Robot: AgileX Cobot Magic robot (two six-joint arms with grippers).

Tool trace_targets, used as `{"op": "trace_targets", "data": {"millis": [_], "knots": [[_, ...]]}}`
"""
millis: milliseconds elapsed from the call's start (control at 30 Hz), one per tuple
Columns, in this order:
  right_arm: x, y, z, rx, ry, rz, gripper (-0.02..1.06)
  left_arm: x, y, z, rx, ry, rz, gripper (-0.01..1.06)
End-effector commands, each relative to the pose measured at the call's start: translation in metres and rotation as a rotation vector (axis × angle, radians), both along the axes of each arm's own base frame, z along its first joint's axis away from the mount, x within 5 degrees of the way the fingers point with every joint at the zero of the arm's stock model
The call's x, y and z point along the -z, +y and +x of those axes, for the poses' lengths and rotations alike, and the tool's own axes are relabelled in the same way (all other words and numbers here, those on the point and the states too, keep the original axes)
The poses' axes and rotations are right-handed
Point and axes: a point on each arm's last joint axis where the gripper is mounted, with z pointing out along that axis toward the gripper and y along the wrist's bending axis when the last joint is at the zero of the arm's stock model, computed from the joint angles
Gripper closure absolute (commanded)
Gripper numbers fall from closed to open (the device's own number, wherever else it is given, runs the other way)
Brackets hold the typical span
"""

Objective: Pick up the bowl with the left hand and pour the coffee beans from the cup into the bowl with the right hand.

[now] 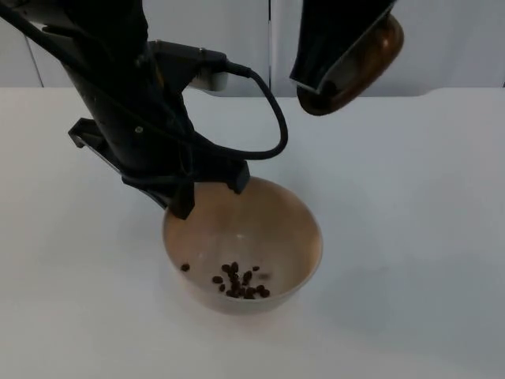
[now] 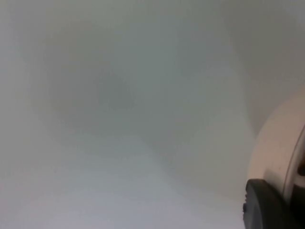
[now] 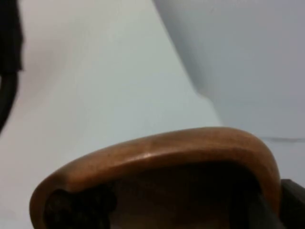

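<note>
Nearest the top camera, the tan bowl sits low over the white tabletop, with a small heap of dark coffee beans on its near inner floor and one bean apart toward the left. Its far-left rim is clasped by the left pincer, whose black fingers are clenched over the rim, one inside and one outside the wall. From the left wrist camera a slice of the bowl's pale wall shows beside a black fingertip, with tabletop beyond. Whether the bowl touches the tabletop or hangs just above it cannot be told.

Up and to the right of the bowl, well apart from it, the brown wooden cup is tilted in the right pincer, which is grasping it at the rim. From the right wrist camera the cup's rounded brown rim arches across, with dark beans in its shadowed inside. Behind stands the grey partition wall.
</note>
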Motion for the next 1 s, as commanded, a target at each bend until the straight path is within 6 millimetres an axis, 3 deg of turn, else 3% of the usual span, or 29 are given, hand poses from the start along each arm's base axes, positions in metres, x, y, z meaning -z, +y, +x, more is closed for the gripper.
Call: {"op": "trace_targets", "data": {"millis": [0, 400, 700, 967], "knots": [[-0.007, -0.006, 0.004, 0.031, 0.067, 0.07, 1.04, 0.0, -0.002, -0.003, -0.004, 0.011, -0.008, 1.05], [-0.001, -0.014, 0.013, 0.051, 0.178, 0.143, 1.04, 0.0, -0.002, -0.002, -0.003, 0.006, -0.009, 1.05], [-0.017, -0.046, 0.029, 0.1, 0.339, 0.357, 1.04, 0.0, -0.002, -0.002, -0.003, 0.006, -0.009, 1.05], [-0.016, -0.069, 0.042, 0.141, 0.486, 0.507, 1.04, 0.0, -0.002, -0.002, -0.003, 0.006, -0.009, 1.05]]}}
